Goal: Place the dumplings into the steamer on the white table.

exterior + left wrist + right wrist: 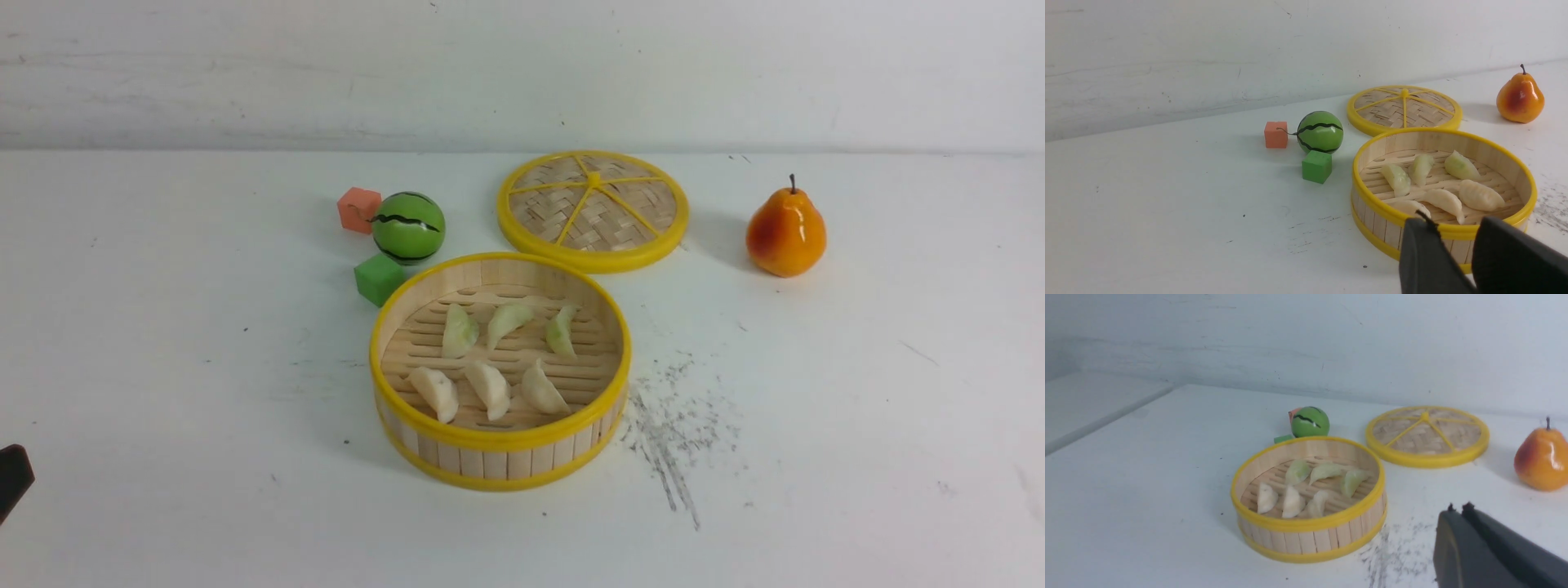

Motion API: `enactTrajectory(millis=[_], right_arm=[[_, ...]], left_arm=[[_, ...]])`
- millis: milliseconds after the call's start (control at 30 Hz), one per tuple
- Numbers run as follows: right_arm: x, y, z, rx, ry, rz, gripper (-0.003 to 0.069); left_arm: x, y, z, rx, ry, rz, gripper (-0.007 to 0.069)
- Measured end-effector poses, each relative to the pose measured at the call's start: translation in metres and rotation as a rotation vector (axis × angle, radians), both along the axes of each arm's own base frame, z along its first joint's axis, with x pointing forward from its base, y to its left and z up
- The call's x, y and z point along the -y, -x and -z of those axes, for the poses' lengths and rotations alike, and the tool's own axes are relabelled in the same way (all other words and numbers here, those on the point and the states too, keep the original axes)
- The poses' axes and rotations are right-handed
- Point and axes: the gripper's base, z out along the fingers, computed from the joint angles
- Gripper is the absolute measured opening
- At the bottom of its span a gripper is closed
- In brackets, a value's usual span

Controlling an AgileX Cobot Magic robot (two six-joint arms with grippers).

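Six dumplings (493, 389), three pale green, three cream-white, all inside the steamer (502, 441) on the white table (816, 457); we count none outside. Loading, we judge, complete; nothing evidently left but clearing the arms. Left gripper (1455, 222): fingertips parted partway, nothing between them. Right gripper (1459, 508): fingertips together, holding nothing that we see.

- Six dumplings in all: three pale green dumplings (460, 331) and three cream-white dumplings (488, 390)
- One round bamboo steamer (500, 441)
- One woven disc (593, 260) with five yellow spokes
- Two cubes: one orange cube (359, 210) and one green cube (380, 280)
- One toy watermelon (409, 228)
- One pear (786, 233)
- One white table (857, 425)
- Two grippers: one left gripper (1452, 216) and one right gripper (1459, 506)
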Motion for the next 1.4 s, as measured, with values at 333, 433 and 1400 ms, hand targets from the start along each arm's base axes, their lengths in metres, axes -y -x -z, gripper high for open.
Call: enactTrajectory(millis=[333,433,1400], right_arm=[[0.01,0.015,0.043,0.03,-0.071,-0.003,-0.0015],[0.01,0.015,0.043,0.025,-0.068,-0.001,-0.0013],[0.022,0.002,0.116,-0.187,0.201,0.385,-0.0001]], left_arm=[[0.0,0.0,0.0,0.0,0.0,0.0,0.0192],[0.0,0.0,0.0,0.0,0.0,0.0,0.0195],[0.0,0.0,0.0,0.0,0.0,0.0,0.0213]])
